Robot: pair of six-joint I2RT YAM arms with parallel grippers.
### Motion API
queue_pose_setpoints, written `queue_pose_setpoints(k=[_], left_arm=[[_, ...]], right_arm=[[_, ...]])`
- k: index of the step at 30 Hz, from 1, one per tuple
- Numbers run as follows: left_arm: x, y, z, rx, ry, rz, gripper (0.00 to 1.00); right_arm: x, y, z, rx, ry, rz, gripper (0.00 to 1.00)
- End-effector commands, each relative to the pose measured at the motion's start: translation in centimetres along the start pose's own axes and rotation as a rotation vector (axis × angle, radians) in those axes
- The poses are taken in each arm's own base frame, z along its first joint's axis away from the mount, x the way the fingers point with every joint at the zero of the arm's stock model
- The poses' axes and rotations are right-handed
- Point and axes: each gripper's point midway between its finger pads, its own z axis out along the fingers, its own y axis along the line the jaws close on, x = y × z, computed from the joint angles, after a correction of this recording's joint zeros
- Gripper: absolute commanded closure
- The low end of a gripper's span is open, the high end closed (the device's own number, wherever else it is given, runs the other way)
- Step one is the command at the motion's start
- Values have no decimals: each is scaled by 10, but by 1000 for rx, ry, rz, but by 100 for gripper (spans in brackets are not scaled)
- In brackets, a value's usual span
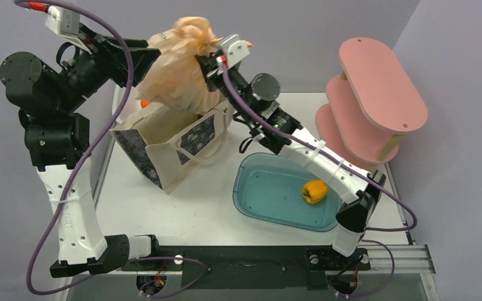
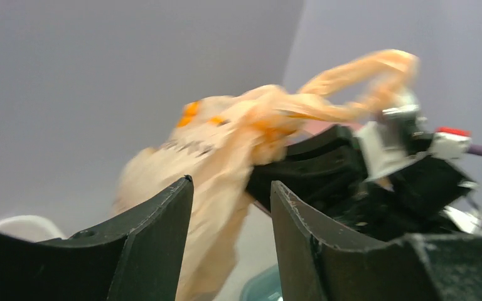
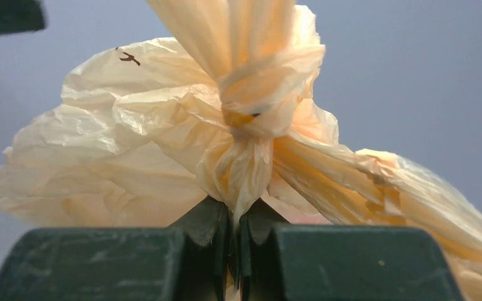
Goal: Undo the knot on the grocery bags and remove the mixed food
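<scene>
Plastic bag (image 2: pixel 219 157) blurred, contents apparently hidden, handles (image 3: pixel 226 25) cropped above.

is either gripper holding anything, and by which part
The right gripper is shut on the peach-orange plastic bag, pinching a tuft right next to the knot. The left gripper is open beside the bag, gripping nothing.
</scene>
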Motion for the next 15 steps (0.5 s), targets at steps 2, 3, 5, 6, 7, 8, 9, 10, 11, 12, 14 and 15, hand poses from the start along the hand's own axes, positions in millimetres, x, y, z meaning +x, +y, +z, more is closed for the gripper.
queue_pose_setpoints(k=[2, 3, 5, 6, 7, 8, 9, 10, 11, 12, 14, 15], left_arm=[[-29, 60, -24, -402, -109, 111, 52], [-28, 74, -29, -469, -101, 135, 52], [-11, 94, -35, -535, -23, 162, 51], [5, 103, -40, -570, 33, 152, 51], [25, 112, -47, -593, 107, 160, 51], [37, 115, -50, -595, 151, 166, 51], [61, 119, -58, -598, 251, 165, 51], [73, 120, -62, -590, 309, 171, 51], [99, 122, -74, -585, 434, 173, 51], [110, 125, -83, -582, 507, 205, 51], [141, 131, -112, -625, 673, 185, 51], [156, 130, -125, -633, 731, 161, 51]], right_arm=[[-111, -96, -39, 236, -210, 9, 100], [-113, -109, -42, 267, -207, -3, 100], [-116, -125, -48, 303, -207, -15, 100], [-118, -130, -50, 312, -207, -19, 100], [-123, -136, -55, 322, -210, -25, 100], [-123, -136, -57, 315, -204, -29, 100], [-127, -139, -63, 316, -205, -37, 100], [-124, -138, -64, 300, -187, -44, 100], [-125, -139, -71, 297, -177, -51, 100], [-121, -138, -74, 284, -154, -59, 100], [-113, -136, -85, 265, -111, -74, 100], [-110, -135, -94, 257, -94, -78, 100]])
